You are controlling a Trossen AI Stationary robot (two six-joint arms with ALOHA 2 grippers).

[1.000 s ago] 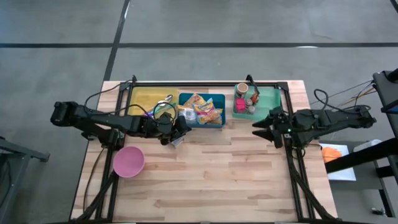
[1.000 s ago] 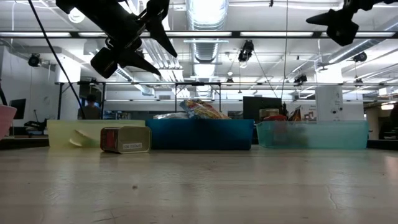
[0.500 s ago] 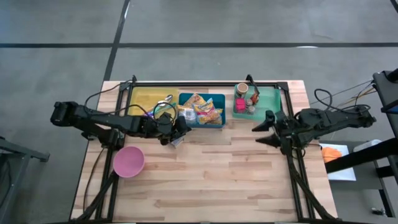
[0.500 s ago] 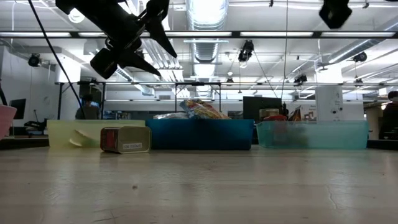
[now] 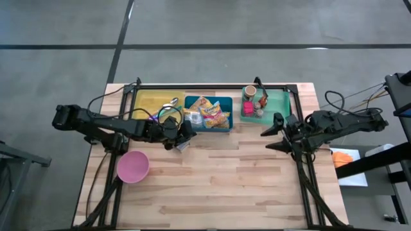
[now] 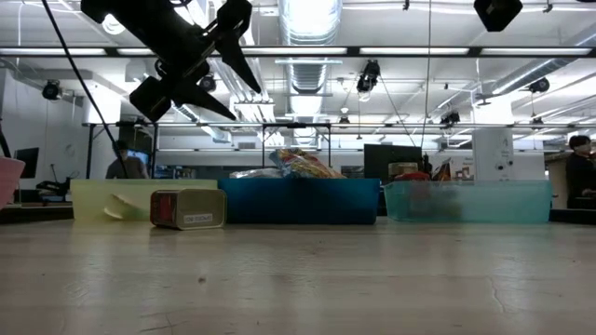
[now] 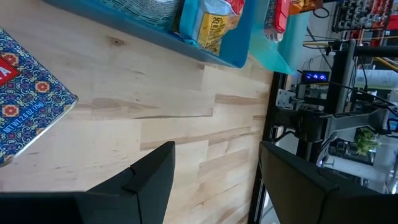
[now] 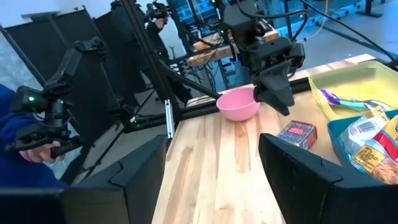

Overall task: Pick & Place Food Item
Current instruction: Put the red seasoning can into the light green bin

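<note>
A small patterned tin (image 7: 25,118) lies on the wooden table (image 5: 225,186) just in front of the trays; it also shows in the low view (image 6: 187,207). My left gripper (image 5: 185,136) hangs open above the tin, slanting down, and touches nothing. A blue tray (image 5: 209,113) at the far edge holds bright snack bags (image 5: 214,114). My right gripper (image 5: 270,139) stands open and level in the air at the right, in front of the green tray (image 5: 273,101), with nothing between its fingers (image 8: 137,180).
A pink bowl (image 5: 133,167) sits at the left near my left arm. A yellow tray (image 5: 154,101) holds a spoon (image 8: 339,99). The green tray carries small jars and a pink box (image 5: 248,108). A person (image 8: 25,124) stands beyond the table's left end.
My right gripper has rolled about its own axis and tipped up to level, so its two fingers now show side by side from above. It has risen a little, almost out of the low view. My left gripper and the tin have kept still.
</note>
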